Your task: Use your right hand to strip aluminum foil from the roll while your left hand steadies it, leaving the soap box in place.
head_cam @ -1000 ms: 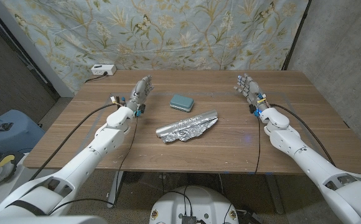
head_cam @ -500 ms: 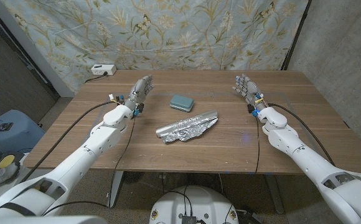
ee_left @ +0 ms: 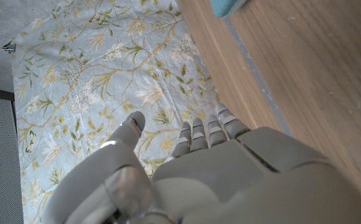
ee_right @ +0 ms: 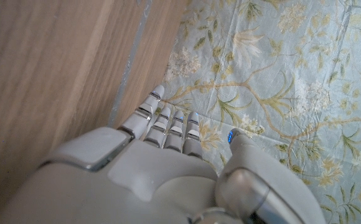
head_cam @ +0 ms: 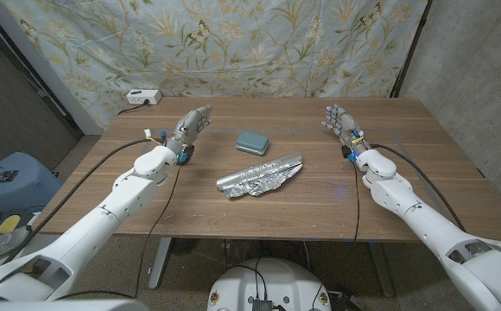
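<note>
- Foil roll [head_cam: 260,174] lies near the table's [head_cam: 320,203] middle, its long axis running from about 8 o'clock to 2 o'clock, with a crinkled sheet partly pulled out along its near side.
- Left hand [head_cam: 187,130] is at about 10 o'clock from the roll, well apart, fingers extended, holding nothing.
- Right hand [head_cam: 339,120] is at about 2 o'clock, fingers straight and slightly apart, holding nothing.
- Soap box [head_cam: 253,142], teal, sits just beyond the roll at 12 o'clock.
- White power strip [head_cam: 142,97] rests at the far left corner.

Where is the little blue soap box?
In the head view, the soap box sits mid-table, just behind the foil roll and nearer the left hand.
</note>
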Controlling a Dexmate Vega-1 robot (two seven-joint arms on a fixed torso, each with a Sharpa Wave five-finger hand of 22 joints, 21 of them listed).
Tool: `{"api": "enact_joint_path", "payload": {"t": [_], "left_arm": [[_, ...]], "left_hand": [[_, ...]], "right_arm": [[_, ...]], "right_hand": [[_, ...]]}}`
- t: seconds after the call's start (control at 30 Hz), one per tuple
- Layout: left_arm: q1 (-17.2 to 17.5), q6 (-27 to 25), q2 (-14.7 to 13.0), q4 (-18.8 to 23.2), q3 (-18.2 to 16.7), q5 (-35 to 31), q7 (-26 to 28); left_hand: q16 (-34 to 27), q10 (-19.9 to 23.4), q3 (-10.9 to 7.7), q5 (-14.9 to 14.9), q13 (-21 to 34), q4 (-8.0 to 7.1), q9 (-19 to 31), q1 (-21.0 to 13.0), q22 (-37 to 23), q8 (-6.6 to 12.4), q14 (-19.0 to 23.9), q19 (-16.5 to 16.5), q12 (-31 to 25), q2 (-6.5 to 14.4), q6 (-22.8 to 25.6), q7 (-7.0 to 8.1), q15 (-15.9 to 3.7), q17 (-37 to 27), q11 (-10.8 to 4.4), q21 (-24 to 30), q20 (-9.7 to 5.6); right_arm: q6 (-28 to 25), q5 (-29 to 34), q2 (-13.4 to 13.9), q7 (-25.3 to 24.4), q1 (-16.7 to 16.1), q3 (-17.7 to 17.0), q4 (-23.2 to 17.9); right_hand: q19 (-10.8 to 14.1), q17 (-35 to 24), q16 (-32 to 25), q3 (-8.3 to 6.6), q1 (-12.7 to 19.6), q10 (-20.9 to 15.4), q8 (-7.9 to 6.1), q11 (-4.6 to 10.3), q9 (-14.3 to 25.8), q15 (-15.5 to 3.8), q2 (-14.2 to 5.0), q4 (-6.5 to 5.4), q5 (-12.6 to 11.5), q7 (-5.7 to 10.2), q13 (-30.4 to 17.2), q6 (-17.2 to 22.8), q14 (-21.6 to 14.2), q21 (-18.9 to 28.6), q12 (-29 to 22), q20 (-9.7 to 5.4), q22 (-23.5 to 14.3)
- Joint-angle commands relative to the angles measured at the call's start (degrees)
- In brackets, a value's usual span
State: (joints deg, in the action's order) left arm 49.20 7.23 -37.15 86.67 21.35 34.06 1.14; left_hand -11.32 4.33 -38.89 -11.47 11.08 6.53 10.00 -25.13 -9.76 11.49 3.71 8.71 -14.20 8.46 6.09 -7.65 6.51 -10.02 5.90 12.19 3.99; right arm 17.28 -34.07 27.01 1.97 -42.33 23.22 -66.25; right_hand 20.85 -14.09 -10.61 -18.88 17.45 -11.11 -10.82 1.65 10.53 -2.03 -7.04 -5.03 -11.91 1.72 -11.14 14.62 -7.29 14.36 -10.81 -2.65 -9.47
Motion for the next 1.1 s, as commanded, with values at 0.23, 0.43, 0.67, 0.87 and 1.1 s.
{"api": "enact_joint_path", "payload": {"t": [0.23,0.43,0.67,0.87,1.1], "left_arm": [[0.0,-0.9,-3.2,4.7,0.7,-6.0,2.1],[-1.5,-2.2,-3.8,5.5,1.8,-8.4,2.0],[-3.4,-5.6,-4.9,6.9,3.1,-9.7,0.3],[-5.1,-7.2,-5.5,7.4,4.4,-11.3,-1.1],[-6.3,-8.8,-5.9,8.2,5.6,-12.9,-1.9]], "left_hand": [[-1.7,4.5,1.29,-1.2,1.4,1.63,0.5,-1.4,-0.6,0.80,4.0,1.7,-1.9,0.2,3.8,0.00,-0.67,-1.1,-0.94,0.2,0.71],[-2.6,6.7,2.36,-1.8,2.6,2.31,0.6,-2.1,-0.8,1.61,5.5,2.8,-3.1,-0.1,6.8,0.06,-0.97,-2.0,-1.79,0.5,1.21],[-2.8,6.0,2.90,-2.0,3.3,2.70,0.8,-2.6,-0.9,1.71,5.6,2.9,-3.3,-0.4,7.5,-0.18,-0.32,-2.6,-1.31,0.5,1.67],[-2.9,5.7,3.45,-2.1,3.9,2.92,1.0,-2.8,-1.0,1.46,5.4,2.8,-3.6,-1.0,7.1,-0.61,0.10,-3.0,-0.89,0.4,1.98],[-3.1,5.6,3.83,-2.3,4.9,3.33,1.3,-3.8,-1.1,1.68,5.4,2.4,-4.5,-1.1,7.7,-0.65,0.40,-3.6,-0.89,0.3,2.34]], "right_arm": [[1.9,0.5,-0.5,0.4,0.3,0.2,0.8],[2.2,0.5,-0.4,0.3,0.5,-0.1,1.2],[2.7,0.3,-0.8,0.7,1.2,-0.3,2.7],[2.9,0.5,-1.0,1.2,2.3,-0.1,4.1],[3.2,0.7,-1.5,1.9,3.7,0.1,6.1]], "right_hand": [[0.2,0.2,-0.2,-0.06,0.7,0.1,-0.13,-0.47,0.3,-0.66,0.23,0.75,-0.1,-0.64,-0.1,-0.1,0.1,-0.5,-0.1,-0.93,-0.2],[0.2,0.4,-0.2,-0.12,0.8,0.2,-0.14,-0.58,0.3,-0.58,0.28,0.92,-0.1,-0.77,-0.1,-0.2,0.1,-0.7,-0.2,-0.99,-0.2],[0.2,0.5,-0.2,-0.17,0.9,0.3,-0.13,-0.70,0.3,-0.37,0.34,1.11,0.0,-0.85,-0.1,-0.3,0.2,-0.8,-0.2,-0.98,-0.2],[0.2,0.7,-0.2,-0.20,0.9,0.4,-0.11,-0.79,0.3,-0.35,0.37,1.24,0.0,-0.93,-0.1,-0.4,0.3,-1.0,-0.1,-0.99,-0.2],[0.1,0.8,-0.2,-0.21,0.9,0.6,-0.07,-0.81,0.3,-0.25,0.42,1.33,0.1,-1.01,-0.2,-0.6,0.5,-1.2,-0.1,-1.01,-0.2]]}}
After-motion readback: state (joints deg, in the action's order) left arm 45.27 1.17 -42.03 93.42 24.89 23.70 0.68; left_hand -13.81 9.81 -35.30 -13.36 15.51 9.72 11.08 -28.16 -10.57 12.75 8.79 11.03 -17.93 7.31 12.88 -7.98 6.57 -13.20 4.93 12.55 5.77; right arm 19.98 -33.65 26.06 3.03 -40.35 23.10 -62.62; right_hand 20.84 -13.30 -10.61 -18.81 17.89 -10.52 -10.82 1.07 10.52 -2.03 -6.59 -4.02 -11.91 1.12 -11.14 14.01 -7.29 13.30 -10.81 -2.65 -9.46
